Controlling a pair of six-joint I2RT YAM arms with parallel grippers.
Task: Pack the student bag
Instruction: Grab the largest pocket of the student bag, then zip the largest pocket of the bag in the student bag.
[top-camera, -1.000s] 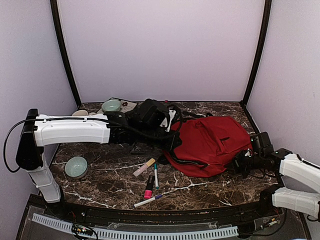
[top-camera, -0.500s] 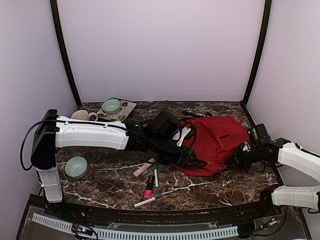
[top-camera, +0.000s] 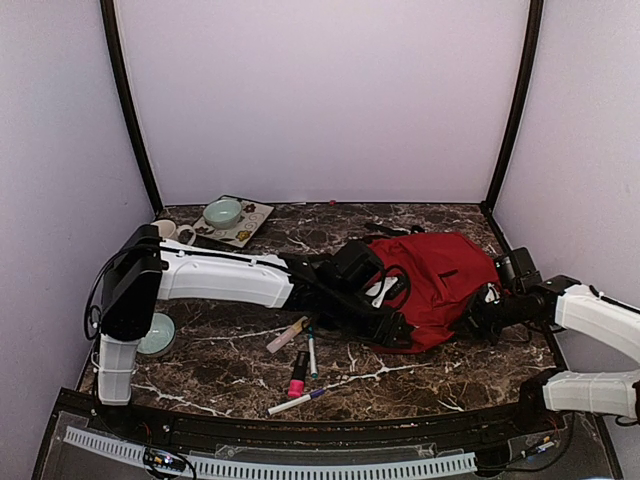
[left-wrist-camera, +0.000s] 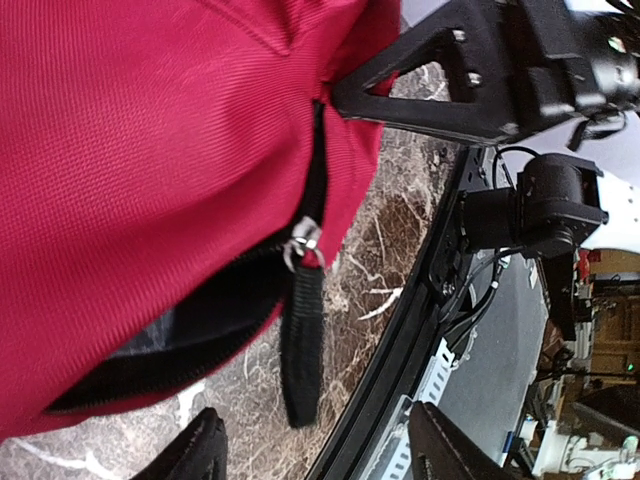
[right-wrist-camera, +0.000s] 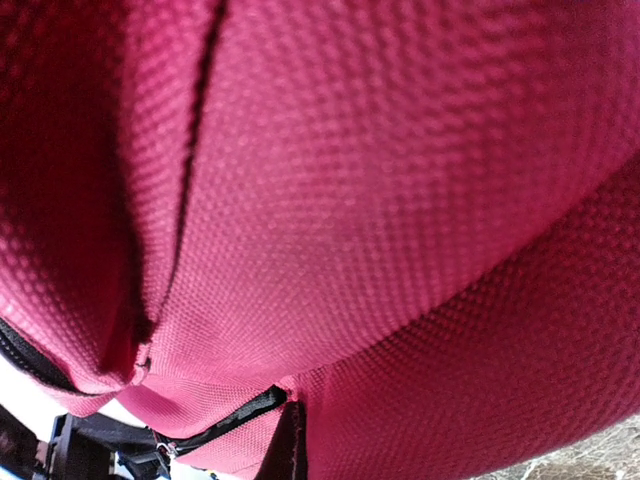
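Note:
The student bag (top-camera: 445, 280), a red backpack, lies on the right half of the marble table. My left gripper (top-camera: 392, 322) reaches over its near left edge. In the left wrist view the bag's zip (left-wrist-camera: 300, 238) is partly undone, showing grey lining (left-wrist-camera: 165, 335). A black pull strap (left-wrist-camera: 303, 345) hangs down from it. My left gripper (left-wrist-camera: 320, 455) stands open just below the strap, with nothing between its fingertips (left-wrist-camera: 200, 450). My right gripper (top-camera: 487, 313) is at the bag's right edge, shut on the fabric. Red cloth (right-wrist-camera: 380, 200) fills the right wrist view and hides most of that gripper's fingers.
Several pens and markers lie near the front, among them a cream highlighter (top-camera: 289, 333), a pink marker (top-camera: 298, 375) and a white pen (top-camera: 296, 402). A teal bowl (top-camera: 158, 338) sits behind the left arm. At the back left stand a tray (top-camera: 250, 222) with a bowl (top-camera: 223, 212), and a mug (top-camera: 166, 230).
My left arm swung right from the back middle to the bag's near left edge, and its gripper opened. The bag stayed almost as it was. The right gripper stayed shut at the bag's right edge.

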